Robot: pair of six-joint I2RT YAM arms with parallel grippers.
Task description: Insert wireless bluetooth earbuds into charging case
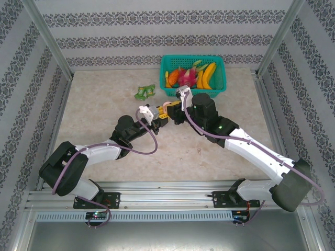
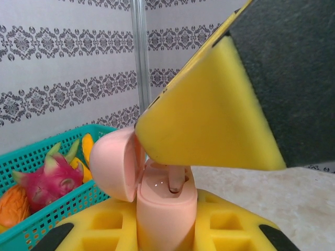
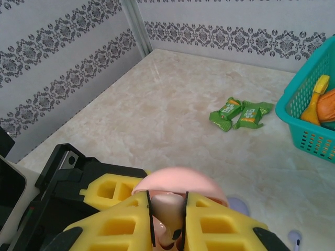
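The left jaws clamp the pink case [image 2: 166,214] upright with its lid [image 2: 115,162] swung open, so the sockets face up. The right jaws pinch a pink bud [image 2: 176,180] stem-down at a socket mouth, above the counter [image 3: 172,104].
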